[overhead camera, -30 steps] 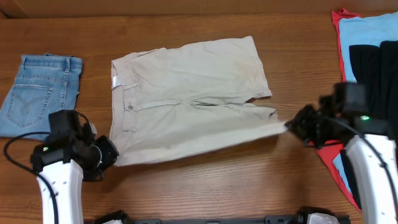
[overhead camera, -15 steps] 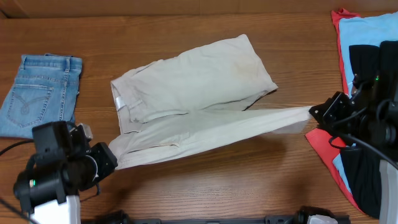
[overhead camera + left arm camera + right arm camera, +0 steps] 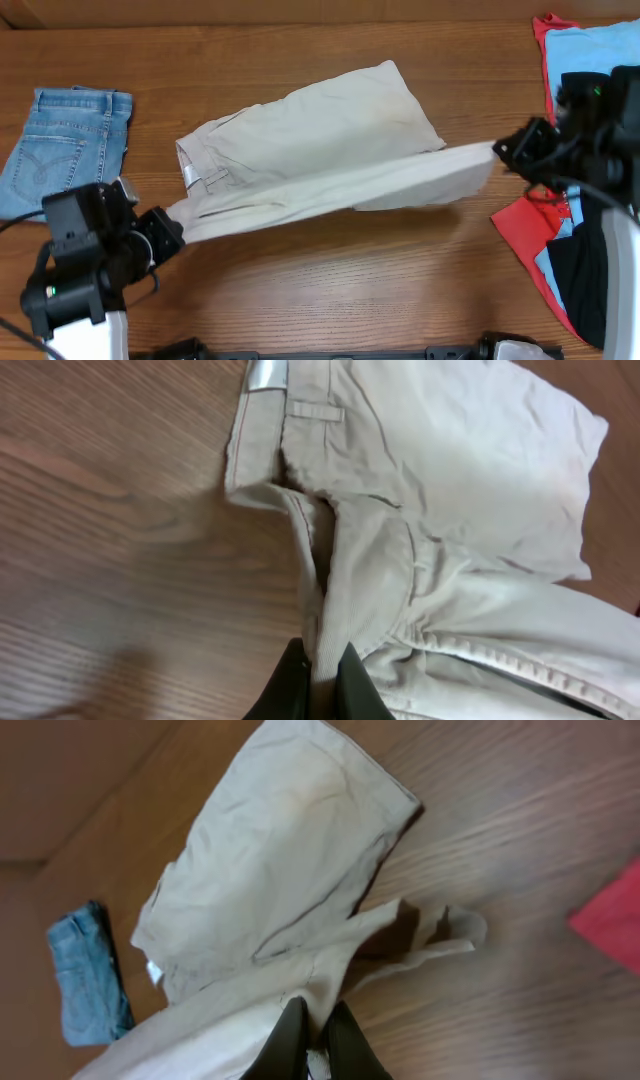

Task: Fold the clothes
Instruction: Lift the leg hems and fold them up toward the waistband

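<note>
While the khaki shorts [image 3: 320,140], soft creased cotton, lie mid-frame, their near edge is stretched taut off the wood-grain counter [image 3: 330,290]. Left end effector [image 3: 170,232], lower left, is clenched on the waistband end. Right end effector [image 3: 503,152], right edge, is clenched on the leg hem. Folded denim garment [image 3: 65,145] is flat at left; pile of red, light-blue and black garments [image 3: 590,50] sits upper right.

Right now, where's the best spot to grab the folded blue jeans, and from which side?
The jeans lie flat and folded, so probably pinch the waistband at its right corner, coming in from the right, where the edge meets bare table.
</note>
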`<state>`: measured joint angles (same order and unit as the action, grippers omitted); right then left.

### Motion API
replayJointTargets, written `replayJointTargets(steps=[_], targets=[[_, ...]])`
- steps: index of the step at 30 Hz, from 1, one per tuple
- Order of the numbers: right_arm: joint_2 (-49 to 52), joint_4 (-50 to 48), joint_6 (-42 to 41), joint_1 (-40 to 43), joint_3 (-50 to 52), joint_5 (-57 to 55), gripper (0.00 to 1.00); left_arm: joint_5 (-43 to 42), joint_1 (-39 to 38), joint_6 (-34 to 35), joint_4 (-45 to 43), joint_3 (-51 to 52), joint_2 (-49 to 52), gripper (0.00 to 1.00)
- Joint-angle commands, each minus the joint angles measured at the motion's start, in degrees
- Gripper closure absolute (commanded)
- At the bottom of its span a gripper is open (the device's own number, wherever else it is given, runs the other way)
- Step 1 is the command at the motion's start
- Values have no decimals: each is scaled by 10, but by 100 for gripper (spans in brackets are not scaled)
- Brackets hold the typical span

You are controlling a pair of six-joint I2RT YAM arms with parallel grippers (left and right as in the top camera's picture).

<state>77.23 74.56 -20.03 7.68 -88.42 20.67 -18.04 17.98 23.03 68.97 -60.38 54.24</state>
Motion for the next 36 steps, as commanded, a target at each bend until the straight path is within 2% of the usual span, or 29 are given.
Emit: replayJointTargets(steps=[1, 10, 21, 30, 36], targets=[[46, -26, 39, 0, -61, -88, 96, 89, 7, 28, -22, -12, 37, 96], [167, -111, 51, -49, -123, -94, 96, 76, 7, 34, -109, -12, 145, 96], [261, -221, 50, -122, -123, -155, 96, 74, 7, 50, -233, -12, 260, 95], [317, -284, 50, -125, -123, -157, 96, 31, 7, 57, -340, -12, 340, 83], [350, -300, 50, -126, -123, -155, 96, 14, 1, 58, -393, -12, 383, 81]])
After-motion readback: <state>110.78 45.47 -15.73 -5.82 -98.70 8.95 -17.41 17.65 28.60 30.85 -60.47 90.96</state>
